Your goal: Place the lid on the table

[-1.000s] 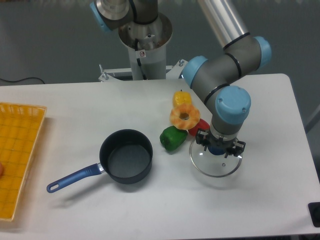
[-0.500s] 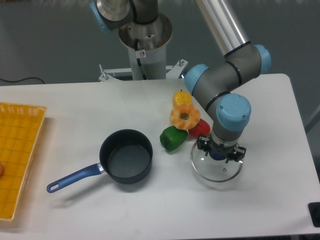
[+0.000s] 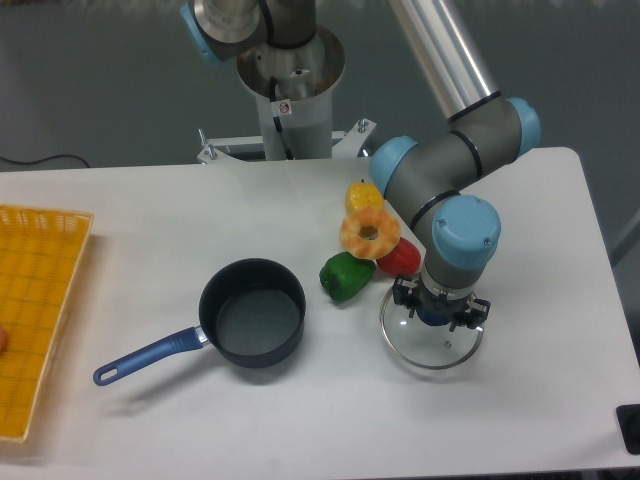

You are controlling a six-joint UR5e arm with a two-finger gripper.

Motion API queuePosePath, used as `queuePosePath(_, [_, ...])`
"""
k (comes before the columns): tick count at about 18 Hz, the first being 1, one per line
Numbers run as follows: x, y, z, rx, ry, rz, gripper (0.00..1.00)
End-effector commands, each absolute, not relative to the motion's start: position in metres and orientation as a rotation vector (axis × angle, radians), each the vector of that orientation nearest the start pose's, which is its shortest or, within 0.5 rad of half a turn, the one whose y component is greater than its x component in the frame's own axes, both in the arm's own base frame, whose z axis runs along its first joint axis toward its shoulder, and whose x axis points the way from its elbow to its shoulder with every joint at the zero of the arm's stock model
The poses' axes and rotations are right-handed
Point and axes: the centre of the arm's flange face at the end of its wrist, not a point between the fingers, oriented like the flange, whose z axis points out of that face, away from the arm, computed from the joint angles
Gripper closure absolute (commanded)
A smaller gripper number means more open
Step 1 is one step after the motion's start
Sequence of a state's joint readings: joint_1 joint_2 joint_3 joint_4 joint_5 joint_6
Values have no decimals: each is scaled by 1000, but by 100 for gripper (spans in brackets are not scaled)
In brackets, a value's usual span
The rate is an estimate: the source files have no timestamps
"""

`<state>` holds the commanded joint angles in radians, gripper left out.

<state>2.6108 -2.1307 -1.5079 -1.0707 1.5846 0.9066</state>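
Note:
The lid [image 3: 432, 346], round clear glass with a thin metal rim, lies flat at or just above the white table [image 3: 520, 400], right of centre. Its dark blue knob shows between the fingers of my gripper [image 3: 438, 314], which points straight down over the lid's middle and is shut on the knob. I cannot tell whether the rim touches the tabletop.
A dark saucepan [image 3: 252, 312] with a blue handle stands left of the lid. A green pepper [image 3: 345, 276], a red pepper [image 3: 400, 258], a yellow pepper [image 3: 362, 196] and a pineapple ring [image 3: 369, 232] cluster just behind the lid. A yellow mesh tray [image 3: 35, 310] lies at the left edge.
The gripper and the lid have shifted slightly toward the front of the table and lower. The grip on the knob looks the same.

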Motion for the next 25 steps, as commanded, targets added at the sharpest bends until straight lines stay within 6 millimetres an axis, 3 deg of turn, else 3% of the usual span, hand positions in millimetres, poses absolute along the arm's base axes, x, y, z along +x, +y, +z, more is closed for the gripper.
queuePosePath(25, [-503,467,219,-3109,-335,-26,47])
